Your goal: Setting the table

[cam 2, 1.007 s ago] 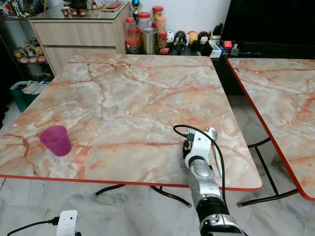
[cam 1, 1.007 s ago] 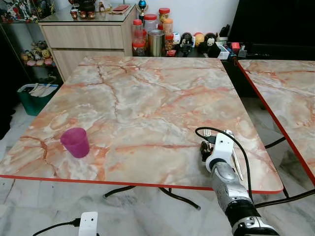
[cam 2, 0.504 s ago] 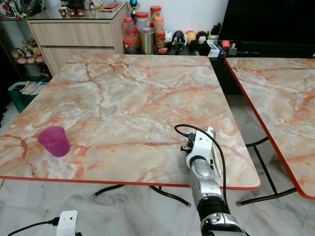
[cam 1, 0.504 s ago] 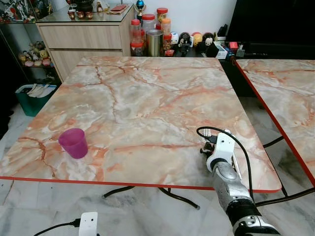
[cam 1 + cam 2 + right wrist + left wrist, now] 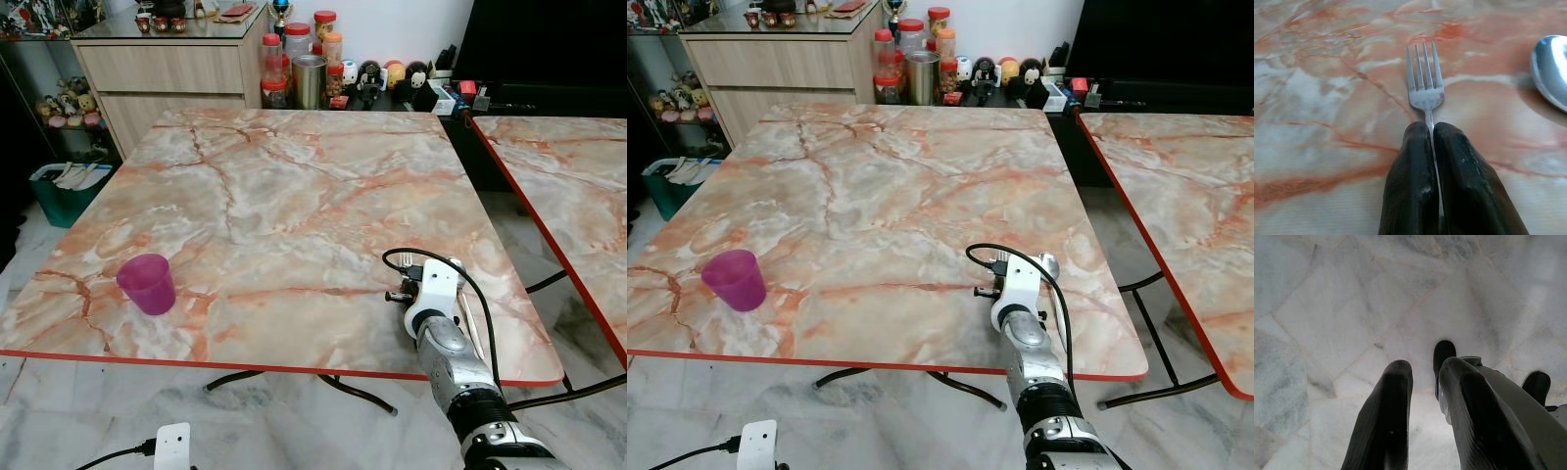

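My right gripper is shut on the handle of a silver fork, tines pointing away, just above the marble table near its front right corner. From the head the white wrist hides the fingers. A silver spoon lies on the table just right of the fork, its handle running toward the front edge. A purple cup stands upright at the front left. My left gripper hangs idle over the floor, fingers slightly apart with nothing between them.
A second marble table stands to the right across a narrow gap. Beyond the far edge are a wooden cabinet, jars and a metal tin, and small figurines. A green bin sits on the floor at the left.
My right wrist has drifted slightly to the left with the fork still held. The cup and spoon have stayed put.
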